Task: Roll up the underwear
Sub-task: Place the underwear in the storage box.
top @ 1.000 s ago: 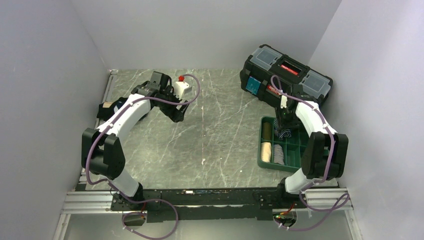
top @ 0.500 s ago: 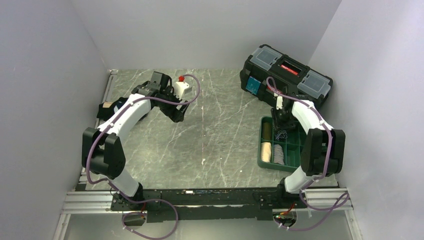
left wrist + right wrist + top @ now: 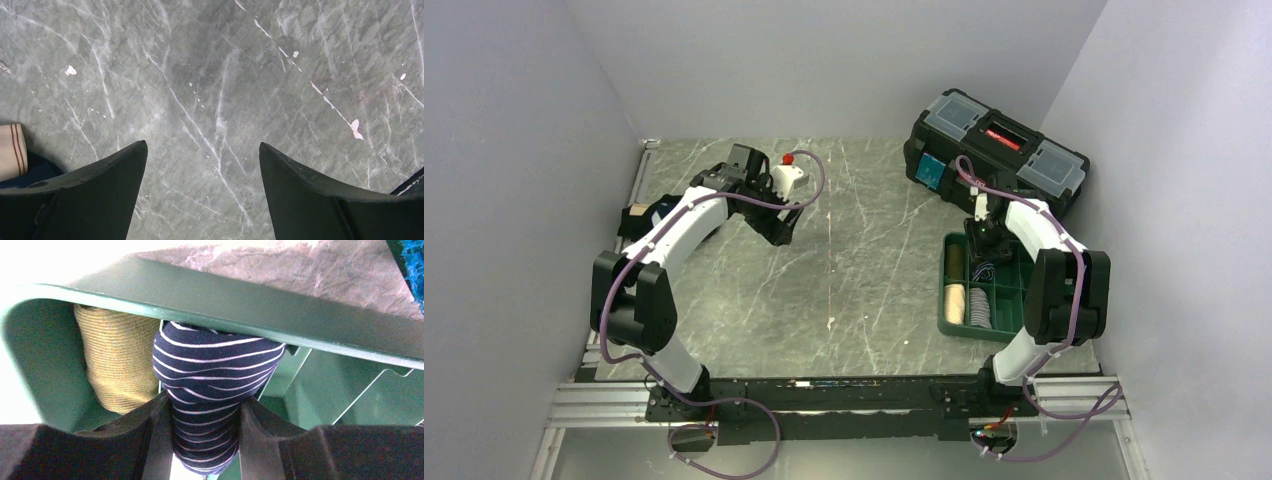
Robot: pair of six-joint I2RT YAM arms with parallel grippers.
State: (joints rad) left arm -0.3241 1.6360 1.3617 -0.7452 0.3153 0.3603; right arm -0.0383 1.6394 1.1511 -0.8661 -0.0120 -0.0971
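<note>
The navy underwear with thin white stripes (image 3: pixel 215 365) is rolled into a bundle. My right gripper (image 3: pixel 205 402) is shut on it, inside the far left part of the green tray (image 3: pixel 250 310), next to an olive-tan roll (image 3: pixel 120 365). In the top view the right gripper (image 3: pixel 982 243) hangs over the tray's far end with the striped cloth (image 3: pixel 987 270) below it. My left gripper (image 3: pixel 202 144) is open and empty over bare marble; it also shows in the top view (image 3: pixel 779 230). A tan band over dark cloth (image 3: pixel 11 150) lies at its left, by the left wall (image 3: pixel 636 213).
The green tray (image 3: pixel 944 300) holds a dark roll (image 3: pixel 957 262), a tan roll (image 3: pixel 956 300) and a grey striped roll (image 3: pixel 980 308). A black toolbox with red latch (image 3: pixel 994 150) stands behind it. Walls close in left, back and right.
My right gripper has shifted a little left and down with the striped underwear in it. The left arm has barely moved.
</note>
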